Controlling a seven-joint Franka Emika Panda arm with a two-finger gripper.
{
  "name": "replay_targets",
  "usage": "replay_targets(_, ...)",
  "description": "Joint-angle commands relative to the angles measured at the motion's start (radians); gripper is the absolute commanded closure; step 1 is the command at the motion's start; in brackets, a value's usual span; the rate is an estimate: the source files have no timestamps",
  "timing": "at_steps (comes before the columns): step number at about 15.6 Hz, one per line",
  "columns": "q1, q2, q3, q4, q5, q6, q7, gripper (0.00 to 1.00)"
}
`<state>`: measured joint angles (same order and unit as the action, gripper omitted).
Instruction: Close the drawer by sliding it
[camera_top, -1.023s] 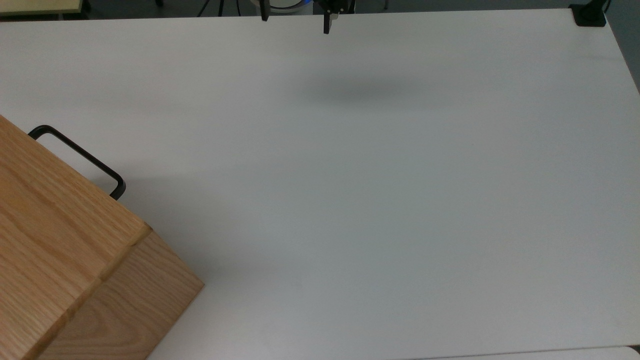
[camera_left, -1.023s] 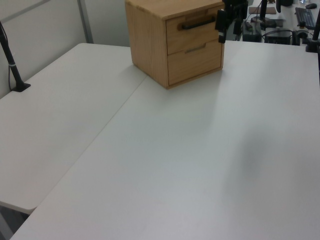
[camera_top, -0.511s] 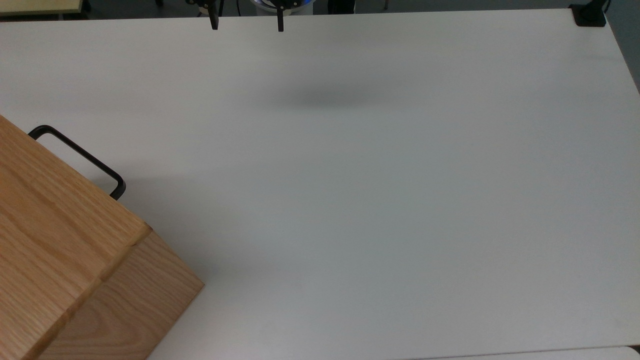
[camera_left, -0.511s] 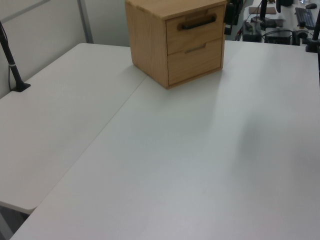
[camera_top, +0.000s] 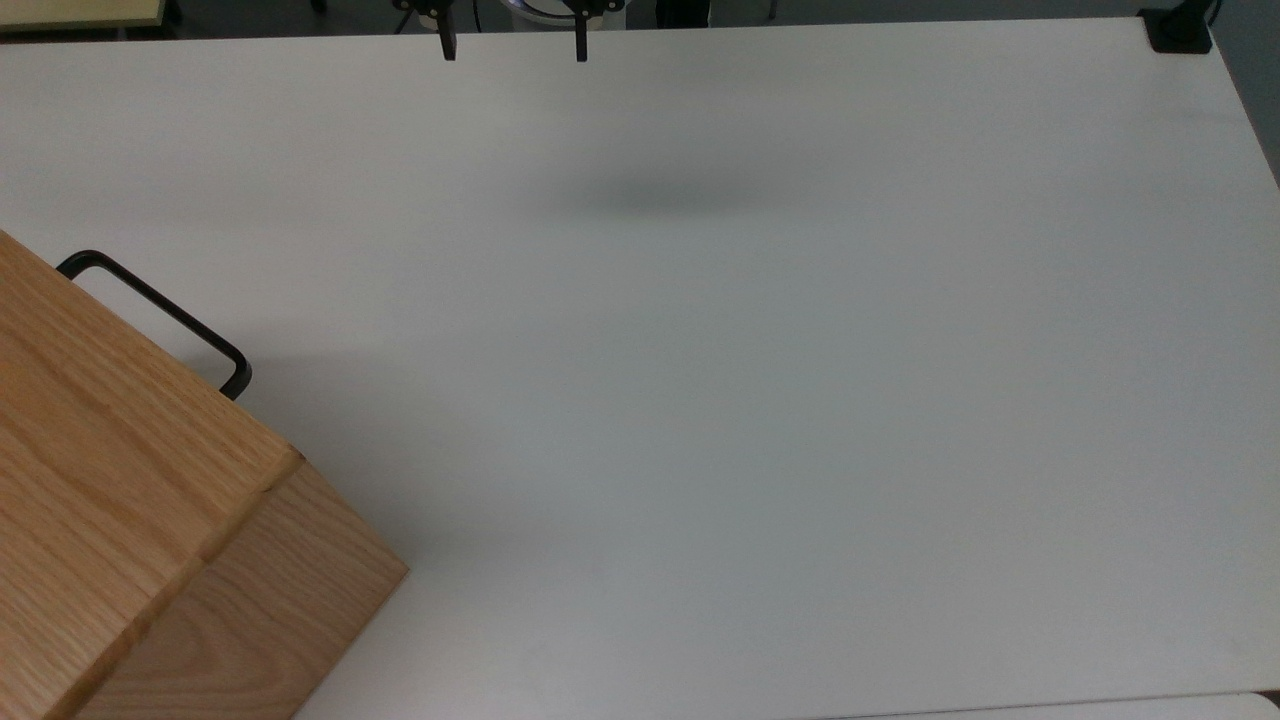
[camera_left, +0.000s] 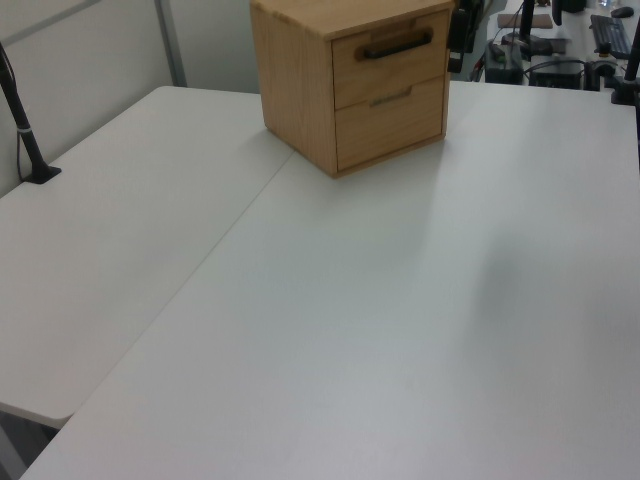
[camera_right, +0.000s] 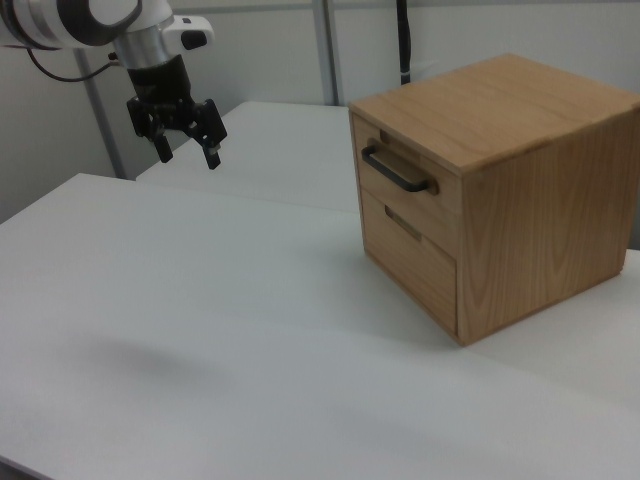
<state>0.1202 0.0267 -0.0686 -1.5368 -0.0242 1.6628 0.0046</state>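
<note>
Gripper (camera_right: 187, 148) up high, jaws wide, holding nothing. Drawer (camera_right: 398, 176) far off, looks nearly shut. Wood hard, slides easy prob; push front by black handle (camera_right: 396, 172).

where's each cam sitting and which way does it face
Top view: overhead, looking down on the table; end effector fingertips at the top edge.
Left view: raised, facing the cabinet front and drawer.
Right view: raised, opposite side; arm and open end effector hang clear of the drawer.
All share the black handle.
</note>
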Motion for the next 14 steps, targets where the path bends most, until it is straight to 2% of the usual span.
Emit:
replay_targets(1,0.016,-0.024,-0.013,-0.025,-0.006,-0.005,-0.018,0.0)
replay_targets(8,0.009,-0.025,-0.037,-0.019,-0.008,-0.029,-0.055,0.0)
replay_targets(14,0.009,-0.025,-0.037,-0.02,-0.007,-0.029,-0.049,0.0)
